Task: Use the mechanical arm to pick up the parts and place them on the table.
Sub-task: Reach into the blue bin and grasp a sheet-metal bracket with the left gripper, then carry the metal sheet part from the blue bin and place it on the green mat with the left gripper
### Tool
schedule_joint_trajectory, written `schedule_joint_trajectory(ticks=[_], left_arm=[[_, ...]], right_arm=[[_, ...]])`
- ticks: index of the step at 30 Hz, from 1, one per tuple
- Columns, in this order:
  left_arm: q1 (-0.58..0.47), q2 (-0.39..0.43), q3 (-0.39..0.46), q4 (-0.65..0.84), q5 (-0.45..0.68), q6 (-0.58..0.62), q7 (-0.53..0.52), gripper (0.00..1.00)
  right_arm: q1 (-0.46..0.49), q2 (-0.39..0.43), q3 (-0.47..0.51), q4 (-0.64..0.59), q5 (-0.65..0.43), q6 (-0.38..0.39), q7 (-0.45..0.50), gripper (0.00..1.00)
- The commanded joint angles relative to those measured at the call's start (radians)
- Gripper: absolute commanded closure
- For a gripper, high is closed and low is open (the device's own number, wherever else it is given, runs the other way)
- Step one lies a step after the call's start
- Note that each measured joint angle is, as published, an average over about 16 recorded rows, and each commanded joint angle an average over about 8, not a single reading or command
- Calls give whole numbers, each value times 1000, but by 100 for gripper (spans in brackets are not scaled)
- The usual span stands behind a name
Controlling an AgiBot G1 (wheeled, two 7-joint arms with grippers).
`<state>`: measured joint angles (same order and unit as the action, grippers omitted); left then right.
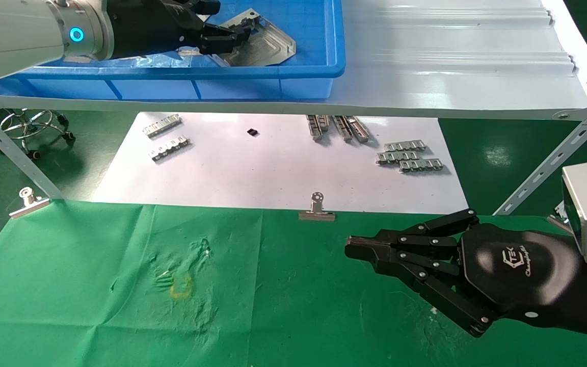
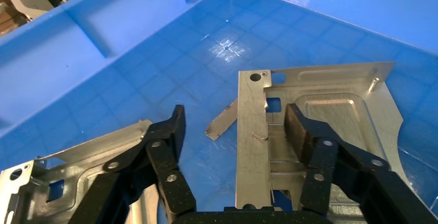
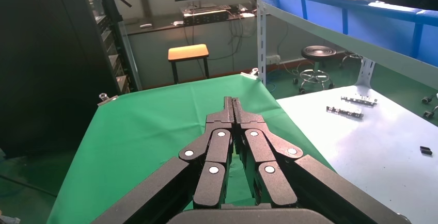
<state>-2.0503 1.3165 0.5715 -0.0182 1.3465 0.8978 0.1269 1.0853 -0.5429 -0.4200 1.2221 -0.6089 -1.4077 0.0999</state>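
Observation:
Two silvery parts lie in the blue tray [image 1: 314,71] on the upper shelf. One part [image 2: 330,110] [image 1: 268,43] has its folded edge standing between the fingers of my left gripper [image 2: 235,126] [image 1: 230,20]. That mechanical arm's gripper is open: one finger [image 2: 304,131] hangs over the plate's embossed face, the other [image 2: 170,131] over the bare tray floor. A second part [image 2: 77,157] lies partly under that finger. My right gripper [image 1: 349,247] [image 3: 233,102] is shut and holds nothing, hovering high over the green table [image 1: 95,285] at the right.
White paper [image 1: 252,168] behind the green cloth carries several small toothed strips [image 1: 409,157] [image 1: 166,137]. Binder clips [image 1: 317,209] [image 1: 28,201] pin the cloth's far edge. The shelf's grey sheet [image 1: 451,61] and a slanted brace [image 1: 553,163] overhang the right side.

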Motion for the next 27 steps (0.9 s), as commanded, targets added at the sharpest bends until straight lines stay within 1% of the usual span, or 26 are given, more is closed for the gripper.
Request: schedule_joint_trajectory(ticks=[1, 19, 27], left_arm=[[0, 0, -1, 2, -1, -2, 2, 100], [-8, -10, -4, 9, -6, -3, 15, 100], [-26, -36, -25, 0, -36, 32, 20, 100]], right_arm=[[0, 0, 0, 0, 0, 0, 0, 100], [0, 0, 0, 0, 0, 0, 0, 100], [0, 0, 0, 0, 0, 0, 0, 100]])
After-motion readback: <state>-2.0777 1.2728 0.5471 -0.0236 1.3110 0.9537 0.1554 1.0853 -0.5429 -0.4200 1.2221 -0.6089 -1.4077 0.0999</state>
